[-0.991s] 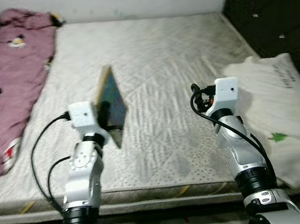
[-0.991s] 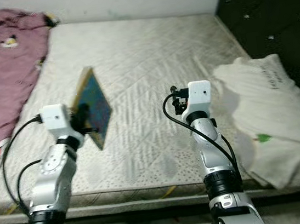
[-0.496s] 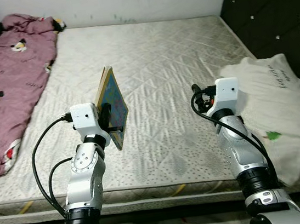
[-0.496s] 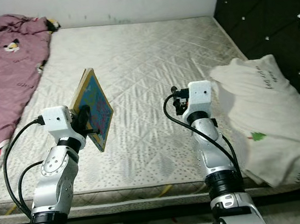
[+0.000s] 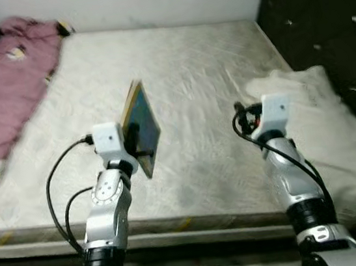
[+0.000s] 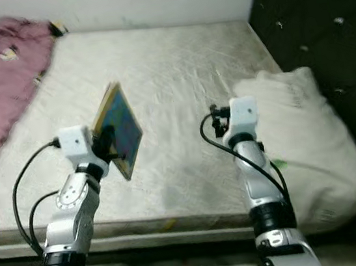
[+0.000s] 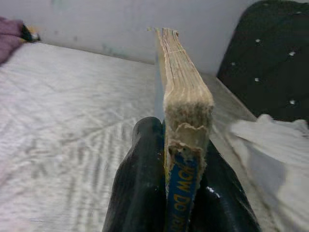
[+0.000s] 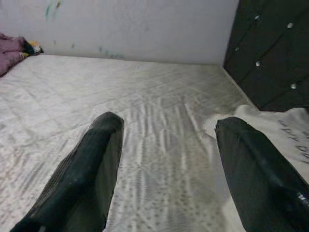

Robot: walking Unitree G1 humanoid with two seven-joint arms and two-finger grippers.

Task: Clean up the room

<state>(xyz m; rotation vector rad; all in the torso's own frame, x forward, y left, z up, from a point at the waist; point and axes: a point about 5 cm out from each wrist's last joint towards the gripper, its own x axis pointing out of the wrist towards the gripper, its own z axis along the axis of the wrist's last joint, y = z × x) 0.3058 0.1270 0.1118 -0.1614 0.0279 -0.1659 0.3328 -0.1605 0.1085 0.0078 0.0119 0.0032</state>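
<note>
Holding a book point(image 5: 141, 126) upright above the mattress point(image 5: 192, 92), my left gripper point(image 7: 166, 188) is clamped on its lower edge; putting it away remains. My right gripper point(image 8: 166, 169) hovers spread, carrying nothing. A pink blanket point(image 5: 1, 84) and white pillow point(image 5: 322, 127) lie at the mattress's sides, I judge untidied.

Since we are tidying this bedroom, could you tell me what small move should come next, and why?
Probably carry the book off the mattress: the left gripper already clamps its spine, holding it upright above the bed, while the right gripper hovers open.
</note>
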